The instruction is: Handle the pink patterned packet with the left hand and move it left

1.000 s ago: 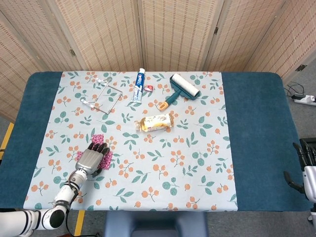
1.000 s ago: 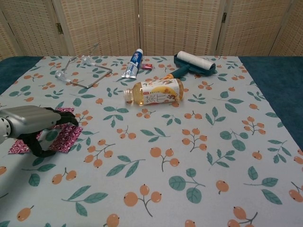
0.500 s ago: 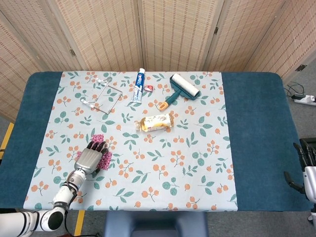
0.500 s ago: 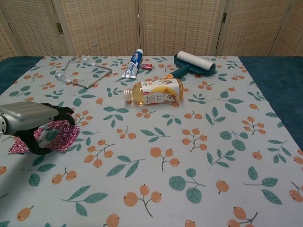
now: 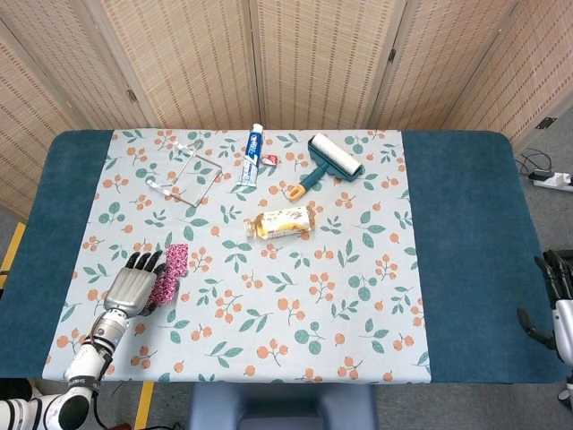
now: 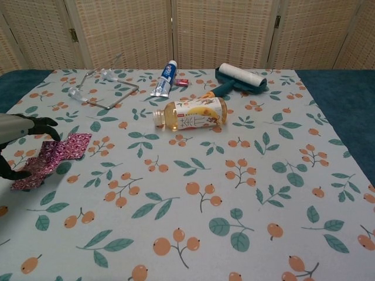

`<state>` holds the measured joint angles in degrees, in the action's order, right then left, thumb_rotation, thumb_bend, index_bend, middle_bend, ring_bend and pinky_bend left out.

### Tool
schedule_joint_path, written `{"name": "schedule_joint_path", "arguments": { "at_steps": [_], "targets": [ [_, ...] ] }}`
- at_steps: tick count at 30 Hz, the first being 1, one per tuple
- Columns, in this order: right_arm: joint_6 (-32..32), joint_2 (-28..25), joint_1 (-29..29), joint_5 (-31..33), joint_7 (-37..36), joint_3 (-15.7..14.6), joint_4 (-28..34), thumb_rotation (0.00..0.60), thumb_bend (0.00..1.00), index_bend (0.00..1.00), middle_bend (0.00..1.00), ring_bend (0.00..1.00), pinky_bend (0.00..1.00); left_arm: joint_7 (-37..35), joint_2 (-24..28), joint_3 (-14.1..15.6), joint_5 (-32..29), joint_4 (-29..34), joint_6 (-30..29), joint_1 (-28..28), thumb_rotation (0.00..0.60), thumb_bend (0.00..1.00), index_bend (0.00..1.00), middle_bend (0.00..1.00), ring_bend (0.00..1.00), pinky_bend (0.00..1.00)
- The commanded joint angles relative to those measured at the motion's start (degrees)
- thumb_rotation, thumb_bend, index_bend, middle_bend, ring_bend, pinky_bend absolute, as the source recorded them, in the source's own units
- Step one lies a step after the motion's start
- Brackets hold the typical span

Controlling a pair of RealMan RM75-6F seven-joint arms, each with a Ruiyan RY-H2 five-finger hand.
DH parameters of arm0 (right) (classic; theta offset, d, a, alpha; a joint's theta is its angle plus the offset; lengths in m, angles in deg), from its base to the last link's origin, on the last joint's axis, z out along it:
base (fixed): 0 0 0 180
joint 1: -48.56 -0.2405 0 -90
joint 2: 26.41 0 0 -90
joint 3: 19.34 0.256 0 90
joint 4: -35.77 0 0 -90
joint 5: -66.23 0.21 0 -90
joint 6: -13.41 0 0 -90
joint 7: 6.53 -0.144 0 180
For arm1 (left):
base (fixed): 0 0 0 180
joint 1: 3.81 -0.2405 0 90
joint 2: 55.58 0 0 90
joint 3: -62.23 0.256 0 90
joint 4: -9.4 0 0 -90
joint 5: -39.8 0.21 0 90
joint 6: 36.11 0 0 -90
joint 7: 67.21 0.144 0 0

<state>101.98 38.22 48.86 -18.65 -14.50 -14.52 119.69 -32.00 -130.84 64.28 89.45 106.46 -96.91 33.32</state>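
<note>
Floral cloth covers the counter [image 5: 466, 224]. Left hand [image 5: 127, 283]: fingers spread, holding the packet and moving it left. Right hand [image 5: 557, 305]: far right of the packet, closure unclear. Pink patterned packet [image 6: 55, 157]: flat, likely light, floppy; best pinched at an edge.
</note>
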Motion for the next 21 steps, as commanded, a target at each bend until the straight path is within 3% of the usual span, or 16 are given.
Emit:
{"name": "schedule_joint_path", "arguments": {
  "at_steps": [1, 21],
  "targets": [
    [0.1, -0.2, -0.1, 0.0, -0.1, 0.2, 0.0, 0.6, 0.37, 0.0, 0.0, 0.0, 0.0, -0.5, 0.3, 0.3, -1.9, -0.5, 0.1, -1.0, 0.6, 0.36, 0.2, 0.0, 0.0, 0.0],
    [0.0, -0.9, -0.3, 0.2, 0.0, 0.3, 0.3, 0.6, 0.37, 0.0, 0.0, 0.0, 0.0, -0.8, -2.0, -0.9, -6.4, -3.9, 2.1, -1.7, 0.6, 0.36, 0.19, 0.0, 0.0, 0.0]
  ]
}}
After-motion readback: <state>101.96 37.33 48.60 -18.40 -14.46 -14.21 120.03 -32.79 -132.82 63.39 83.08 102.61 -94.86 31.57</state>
